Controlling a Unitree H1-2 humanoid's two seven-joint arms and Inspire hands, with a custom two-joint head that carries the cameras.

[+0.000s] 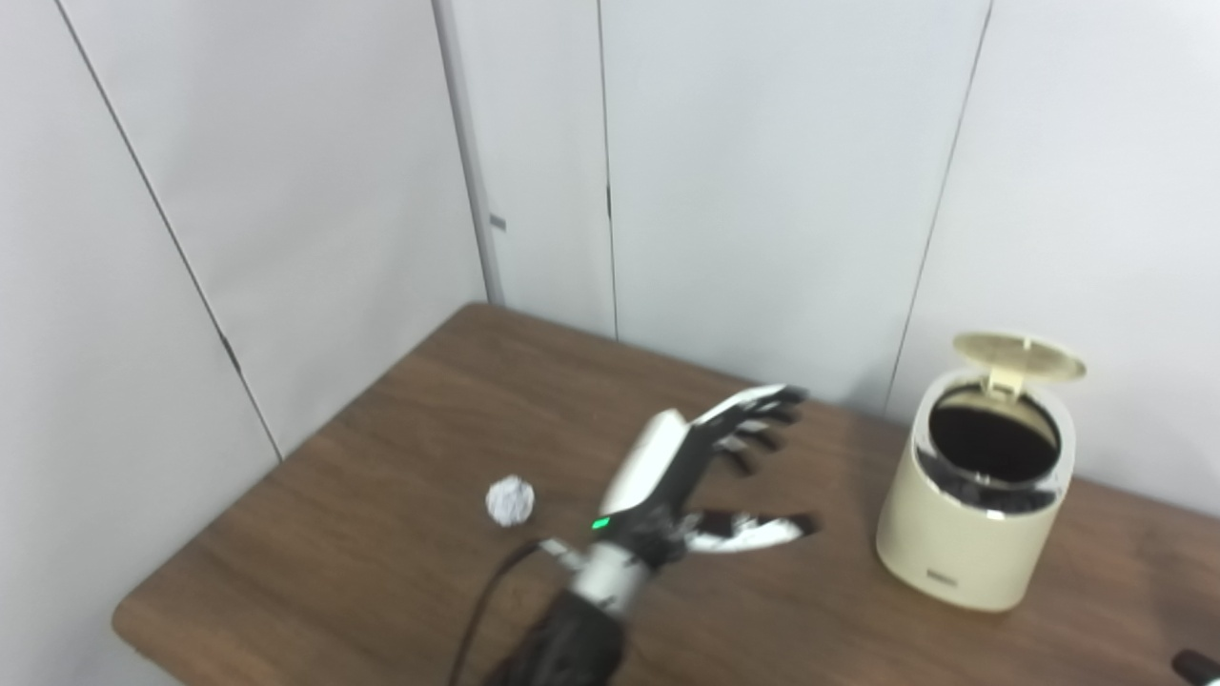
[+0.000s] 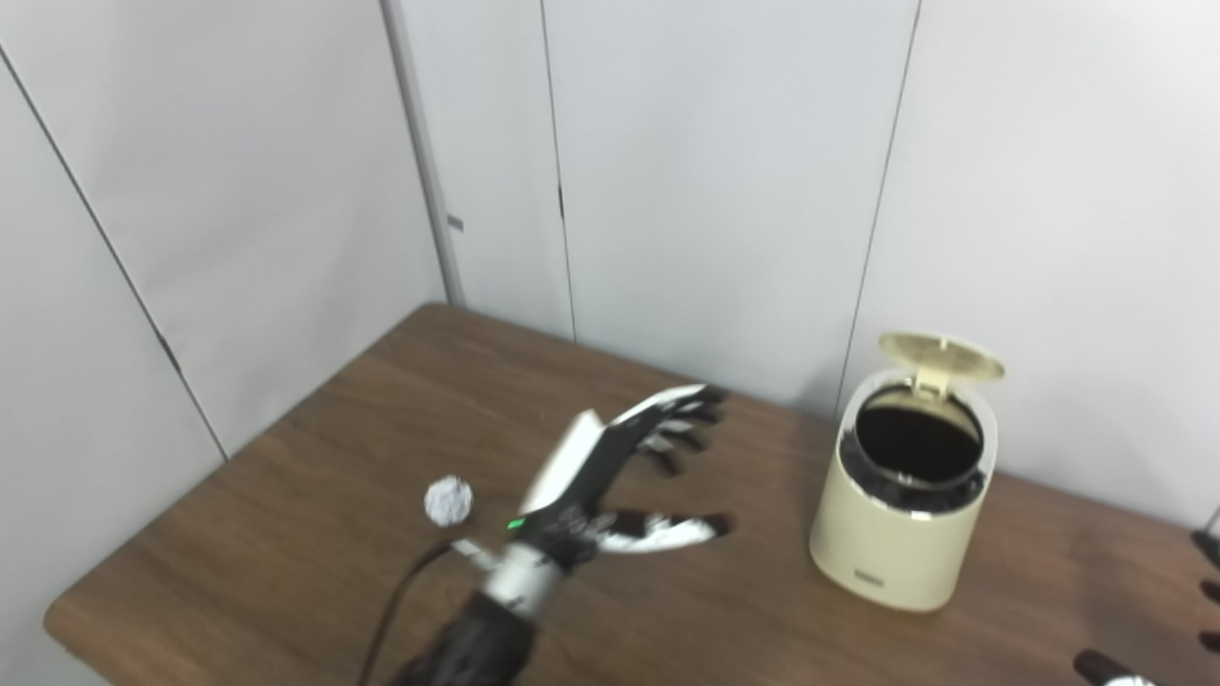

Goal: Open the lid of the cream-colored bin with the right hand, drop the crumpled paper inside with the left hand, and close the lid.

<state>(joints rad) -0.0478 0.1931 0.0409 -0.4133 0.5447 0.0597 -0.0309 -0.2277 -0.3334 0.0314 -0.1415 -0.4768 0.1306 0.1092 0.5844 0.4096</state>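
The cream-colored bin (image 1: 967, 534) stands on the right part of the brown table, its lid (image 1: 1020, 355) swung up at the back and the dark inside showing. A crumpled white paper ball (image 1: 510, 500) lies on the table to the left. My left hand (image 1: 701, 476) hovers open between the ball and the bin, fingers spread, thumb pointing toward the bin, holding nothing. Of my right hand, only dark fingertips (image 2: 1206, 572) show at the lower right edge; its state is hidden.
The wooden table (image 1: 400, 429) sits in a corner of white wall panels, with its front left edge near the ball. A black cable (image 1: 481, 600) runs along my left forearm.
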